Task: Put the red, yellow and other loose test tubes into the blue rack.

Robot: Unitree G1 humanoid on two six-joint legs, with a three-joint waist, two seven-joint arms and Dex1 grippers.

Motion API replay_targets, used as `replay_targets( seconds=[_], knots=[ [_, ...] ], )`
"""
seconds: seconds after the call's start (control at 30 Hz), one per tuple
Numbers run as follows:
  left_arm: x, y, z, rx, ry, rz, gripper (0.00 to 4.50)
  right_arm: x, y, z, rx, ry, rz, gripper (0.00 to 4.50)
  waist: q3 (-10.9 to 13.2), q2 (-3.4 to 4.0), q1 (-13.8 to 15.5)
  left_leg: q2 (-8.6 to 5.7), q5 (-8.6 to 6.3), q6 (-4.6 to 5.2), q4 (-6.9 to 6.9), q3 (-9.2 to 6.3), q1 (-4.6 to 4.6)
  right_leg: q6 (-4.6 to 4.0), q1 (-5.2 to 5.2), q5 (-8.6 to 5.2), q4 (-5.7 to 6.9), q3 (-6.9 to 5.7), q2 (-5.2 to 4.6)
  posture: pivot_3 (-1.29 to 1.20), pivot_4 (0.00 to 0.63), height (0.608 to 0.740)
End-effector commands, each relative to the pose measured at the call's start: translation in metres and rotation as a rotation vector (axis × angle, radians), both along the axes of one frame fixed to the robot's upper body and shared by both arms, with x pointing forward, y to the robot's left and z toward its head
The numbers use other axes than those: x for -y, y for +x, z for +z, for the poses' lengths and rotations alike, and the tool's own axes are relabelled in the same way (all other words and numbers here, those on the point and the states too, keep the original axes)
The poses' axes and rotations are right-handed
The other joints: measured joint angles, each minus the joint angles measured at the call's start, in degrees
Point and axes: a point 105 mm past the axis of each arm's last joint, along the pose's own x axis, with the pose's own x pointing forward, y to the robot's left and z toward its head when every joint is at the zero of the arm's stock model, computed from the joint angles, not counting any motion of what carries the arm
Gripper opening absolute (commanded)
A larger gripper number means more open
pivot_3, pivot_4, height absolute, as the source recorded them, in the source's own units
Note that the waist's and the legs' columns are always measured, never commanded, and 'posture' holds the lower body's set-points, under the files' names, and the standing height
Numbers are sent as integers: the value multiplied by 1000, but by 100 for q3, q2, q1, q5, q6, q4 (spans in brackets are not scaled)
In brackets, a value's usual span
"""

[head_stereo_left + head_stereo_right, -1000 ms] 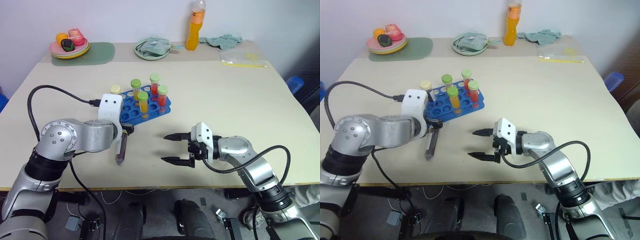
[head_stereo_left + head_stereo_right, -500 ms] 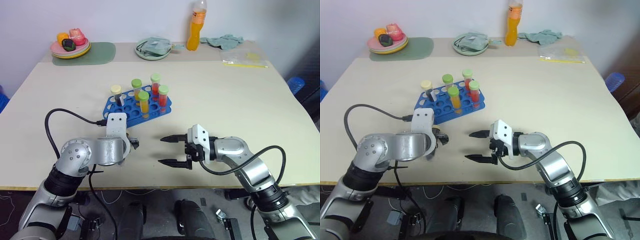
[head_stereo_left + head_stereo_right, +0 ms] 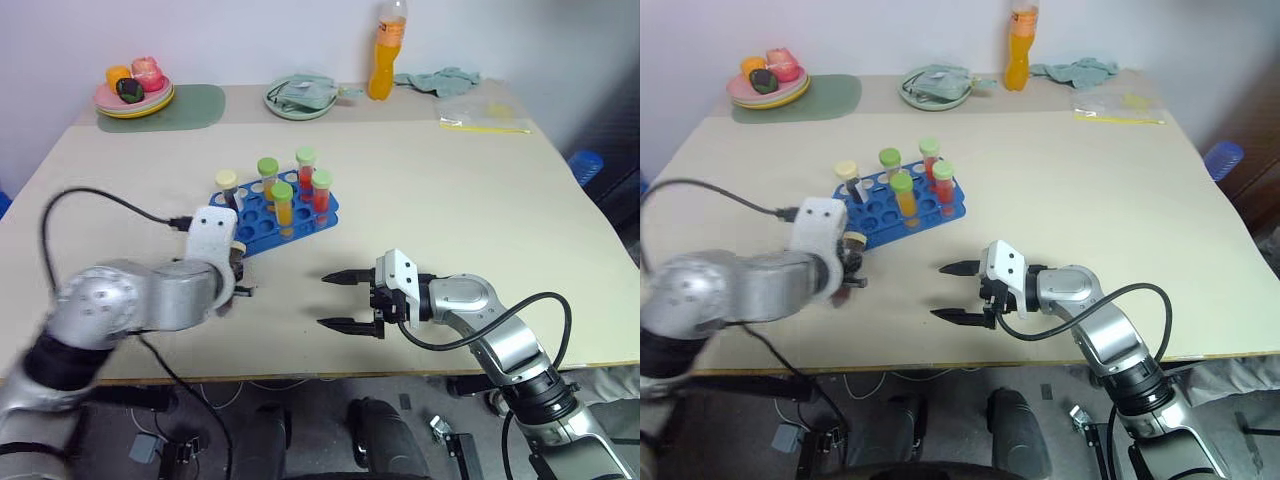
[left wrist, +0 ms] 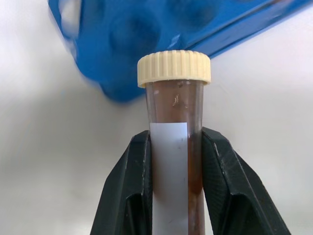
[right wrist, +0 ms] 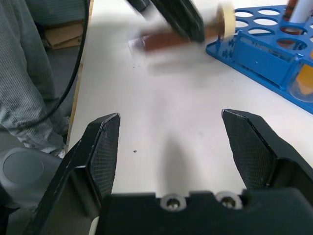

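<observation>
Five capped tubes stood upright in the blue rack (image 3: 272, 208), which sat angled on the tabletop (image 3: 450, 210) a little left of centre: a cream-capped tube (image 3: 227, 181) at the rack's left end, two green-capped tubes of yellow-orange liquid (image 3: 282, 200) and two green-capped tubes of red liquid (image 3: 321, 190) toward its right end. One more tube, the dark brown tube (image 4: 177, 147) with a cream screw cap and a white label, was clamped between the two black fingers (image 4: 128, 196) of the left claw (image 4: 173, 186), the fingers pressed against its sides below the cap. From the left wrist camera, the tube's cap pointed toward the near corner of the rack, overlapping its edge in that view. From the head camera, the left claw (image 3: 238, 285) was just in front of the rack's near-left corner, above the tabletop.

The right claw (image 3: 345, 300) stood well to the right of the rack, pointing left, its two fingers (image 5: 102, 147) spread wide apart with nothing between them.

Along the far edge of the tabletop were a plate of toy fruit (image 3: 133, 95) on a green mat (image 3: 195, 105), a green plate (image 3: 300, 100) with a cloth on it, a tall orange drink bottle (image 3: 383, 55), a second crumpled cloth (image 3: 440, 78) and a clear plastic bag (image 3: 480, 115).
</observation>
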Motion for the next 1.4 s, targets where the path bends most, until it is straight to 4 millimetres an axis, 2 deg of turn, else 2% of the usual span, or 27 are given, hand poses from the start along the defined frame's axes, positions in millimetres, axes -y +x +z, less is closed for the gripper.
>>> replay_targets(
  seconds=[0.03,0.2,0.27,0.4,0.47,0.67,0.77,0.83,0.97,1.2,1.4],
  knots=[
    [2,-22,9,58,-66,-153,780,-5,-1,11,41,31,19,3664,-3,6,-34,0,-1,2,-4,4,2,0,0,0,-2,3,-1,0,150,740],
    [-33,-6,35,458,-124,-28,780,-8,0,10,33,41,24,3664,0,8,-22,7,-2,4,-16,14,7,-3,-5,-2,-5,7,8,0,150,740],
    [-48,3,43,631,-54,36,780,-10,2,10,30,44,29,3664,-1,5,1,7,-2,4,-16,17,8,-14,-2,-8,-10,9,7,0,150,740],
    [-44,16,53,889,-6,70,780,-13,3,10,32,47,34,3664,-3,4,29,5,-3,5,-13,16,3,-17,6,-9,-23,8,4,0,150,740],
    [-41,23,47,962,-2,103,780,-13,4,10,30,51,35,3664,-6,-5,20,3,-5,9,-9,15,-1,-2,9,-1,-30,6,1,0,150,740],
    [-18,44,24,1110,71,78,780,-16,3,10,30,62,30,3664,-7,-5,-13,6,-6,12,-10,14,2,1,4,1,-20,6,2,0,150,740],
    [-10,55,18,1142,34,96,780,-16,4,11,34,63,21,3664,-7,-5,-1,5,-6,12,-7,13,1,2,5,1,-17,5,0,0,150,740],
    [4,66,11,1135,-21,67,780,-15,4,11,38,66,6,3664,-8,-5,12,5,-7,13,-4,12,0,2,5,2,-16,3,-1,0,150,740],
    [17,68,10,1182,-77,30,780,-15,5,11,42,69,-12,3664,-8,-6,-17,4,-10,18,2,11,-3,5,5,3,-14,2,-4,0,150,740],
    [24,70,3,1172,-111,8,780,-14,6,12,45,71,-22,3664,-8,-6,-10,5,-11,20,4,11,0,5,1,3,-5,2,-2,0,150,740],
    [9,69,-3,1153,-7,59,780,-15,7,11,41,73,-20,3664,-8,-6,-18,5,-11,20,4,11,0,5,2,3,-5,2,-1,0,150,740]
  ],
)
